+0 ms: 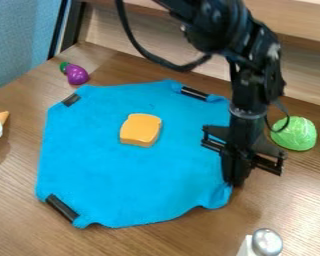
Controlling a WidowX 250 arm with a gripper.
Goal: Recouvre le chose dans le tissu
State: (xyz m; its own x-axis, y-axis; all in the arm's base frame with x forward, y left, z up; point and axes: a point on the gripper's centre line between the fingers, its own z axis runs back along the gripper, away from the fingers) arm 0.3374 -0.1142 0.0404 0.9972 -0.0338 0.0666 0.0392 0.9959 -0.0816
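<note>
Blue cloth [136, 180] lies spread across the middle of the frame, the orange block [140, 130] on it. Light, limp, unbreakable, I'd say; pinch its lower-right edge, by the gripper [235, 179]. Jaws closed or apart? Nearly closed.

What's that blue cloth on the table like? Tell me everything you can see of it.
The bright blue cloth looks soft and matte, like felt or fleece. It lies spread out, mostly flat, on the wood-look table, with a many-sided, uneven outline and slightly wavy edges. Black strips show at three corners: upper left, upper right and lower left. An orange-yellow block rests on it, and the tool is at its right edge.
</note>
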